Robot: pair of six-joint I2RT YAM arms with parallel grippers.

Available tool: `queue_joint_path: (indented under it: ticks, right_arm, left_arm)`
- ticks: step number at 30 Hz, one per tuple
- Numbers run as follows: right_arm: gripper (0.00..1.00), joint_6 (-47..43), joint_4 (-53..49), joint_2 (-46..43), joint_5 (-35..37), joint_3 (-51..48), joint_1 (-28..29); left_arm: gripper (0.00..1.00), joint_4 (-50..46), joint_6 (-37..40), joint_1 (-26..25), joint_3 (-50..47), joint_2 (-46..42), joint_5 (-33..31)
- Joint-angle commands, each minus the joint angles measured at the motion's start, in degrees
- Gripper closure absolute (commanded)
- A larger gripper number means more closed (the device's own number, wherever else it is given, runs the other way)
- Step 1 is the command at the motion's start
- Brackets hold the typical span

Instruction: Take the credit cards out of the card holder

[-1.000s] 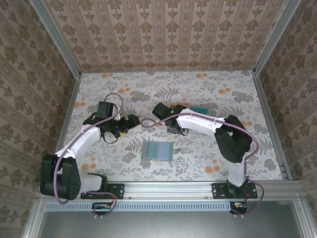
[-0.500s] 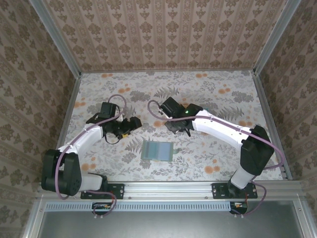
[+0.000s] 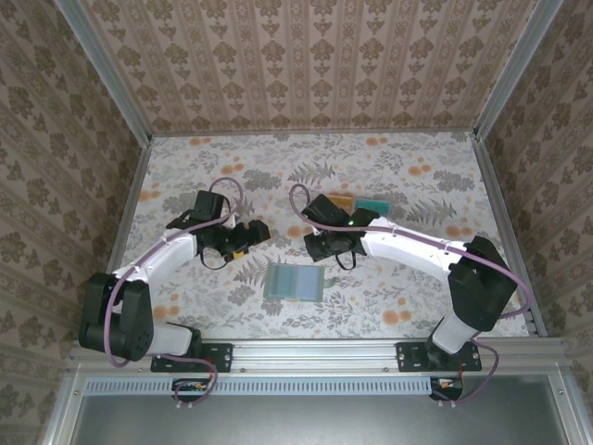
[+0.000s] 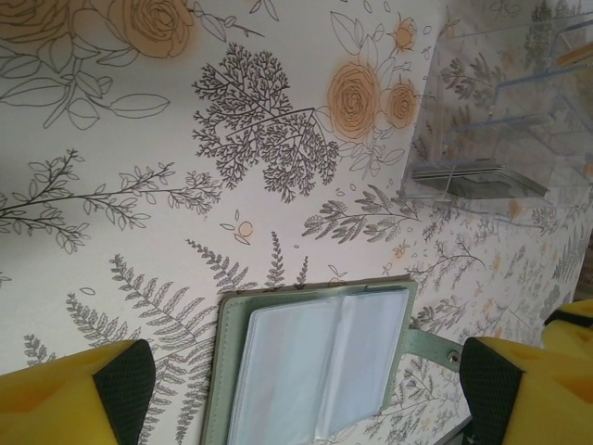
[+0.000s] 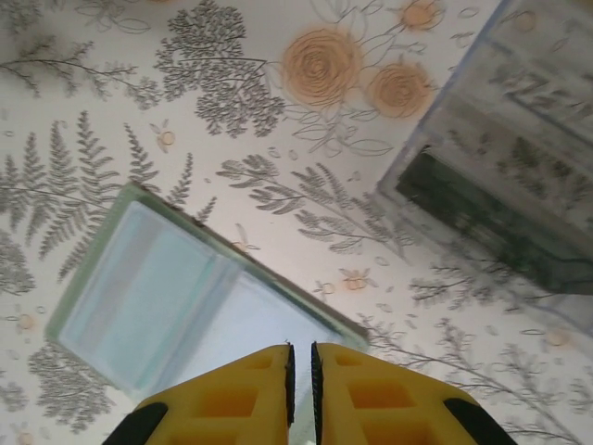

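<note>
Two credit cards (image 3: 373,205) now lie uncovered beyond the right gripper (image 5: 300,352).

The table (image 3: 417,176) is showing grey ferns and orange roses on a white ground. The card holder (image 3: 295,281) is showing a dull grey-green border around pale blue-grey panels. The teal-green card (image 3: 375,205) and the tan-orange card (image 3: 341,200) are showing flat colour.

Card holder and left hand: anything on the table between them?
Nothing. In the top external view the stretch from the left hand to the card holder is bare floral table cover; the left wrist view agrees.
</note>
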Motion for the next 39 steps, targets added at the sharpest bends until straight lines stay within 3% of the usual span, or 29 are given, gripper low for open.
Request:
queue_joint_path:
  ticks: [1,21,39]
  right_arm:
    - [0.84,5.5,3.1,1.6,-4.5,-1.1,0.4]
    - [0.85,16.7,7.4,4.5,-7.5,-7.9,1.1]
    - [0.81,20.5,5.0,3.4,-7.5,-10.9,3.1]
  left_arm:
    - [0.11,0.5,1.1,-0.7,1.1,0.0,1.0]
    - [0.13,0.3,1.7,-4.6,0.0,0.2,1.3]
    - [0.32,2.2,0.0,-10.5,-3.2,2.6,2.6]
